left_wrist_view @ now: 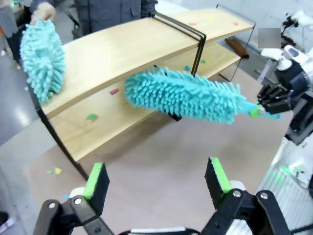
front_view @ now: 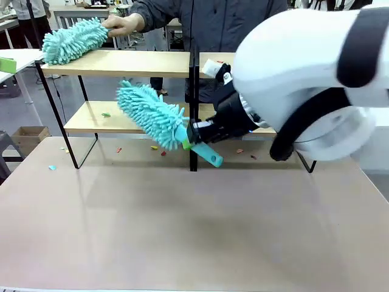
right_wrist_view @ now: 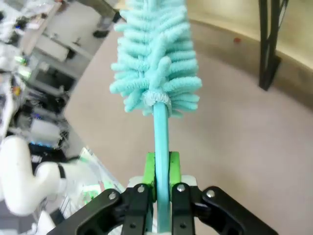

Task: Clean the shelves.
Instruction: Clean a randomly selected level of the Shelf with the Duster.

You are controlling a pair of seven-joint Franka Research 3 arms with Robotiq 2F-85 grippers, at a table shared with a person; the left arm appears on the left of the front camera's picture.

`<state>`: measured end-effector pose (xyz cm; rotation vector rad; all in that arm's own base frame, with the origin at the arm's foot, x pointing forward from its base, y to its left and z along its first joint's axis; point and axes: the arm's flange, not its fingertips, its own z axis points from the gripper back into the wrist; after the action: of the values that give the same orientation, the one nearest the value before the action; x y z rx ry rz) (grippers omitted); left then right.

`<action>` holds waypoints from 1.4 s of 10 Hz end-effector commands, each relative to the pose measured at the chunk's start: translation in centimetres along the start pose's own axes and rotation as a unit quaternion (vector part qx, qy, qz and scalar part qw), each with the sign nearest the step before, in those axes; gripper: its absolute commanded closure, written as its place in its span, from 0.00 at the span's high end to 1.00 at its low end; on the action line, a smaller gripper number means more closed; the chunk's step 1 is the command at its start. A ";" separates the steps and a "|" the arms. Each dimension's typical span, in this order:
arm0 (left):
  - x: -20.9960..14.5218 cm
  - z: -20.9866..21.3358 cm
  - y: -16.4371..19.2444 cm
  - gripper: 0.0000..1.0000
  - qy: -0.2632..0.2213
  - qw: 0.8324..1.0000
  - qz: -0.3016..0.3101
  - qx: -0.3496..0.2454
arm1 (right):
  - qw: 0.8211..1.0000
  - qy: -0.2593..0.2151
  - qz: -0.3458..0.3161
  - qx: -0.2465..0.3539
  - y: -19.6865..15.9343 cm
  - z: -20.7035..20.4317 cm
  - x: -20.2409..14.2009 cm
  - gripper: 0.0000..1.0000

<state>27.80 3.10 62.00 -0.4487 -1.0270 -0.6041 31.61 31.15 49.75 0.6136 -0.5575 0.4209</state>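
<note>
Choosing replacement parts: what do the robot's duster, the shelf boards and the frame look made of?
Duster: soft teal chenille-like fibre strands on a glossy, plastic-looking handle. Boards: light wood or laminate, smooth and matte. Frame: thin black metal, probably painted.

Bright, even indoor light from overhead leaves only faint, soft shadows on the table (front_view: 182, 231). Both wrist views bend straight lines, so the shelves (left_wrist_view: 122, 54) curve strongly. In the right wrist view the duster (right_wrist_view: 156, 63) is sharp and the background blurred.
</note>
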 end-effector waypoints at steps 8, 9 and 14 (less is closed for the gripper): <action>0.0 -0.1 0.1 1.00 -0.003 1.000 0.000 -0.004 | 0.976 -0.114 -0.140 -0.118 2.7 -9.0 2.9 0.00; 0.0 -0.1 0.1 1.00 -0.003 1.000 0.000 -0.004 | 0.975 -0.106 -0.147 -0.126 2.4 -9.6 2.9 0.00; 0.0 -0.1 0.1 1.00 -0.003 1.000 0.000 -0.004 | 0.977 -0.098 -0.146 -0.123 2.9 -12.6 5.6 0.00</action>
<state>27.80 3.10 62.00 -0.4487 -1.0271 -0.6041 36.24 38.51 46.10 0.5030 -0.7025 0.0256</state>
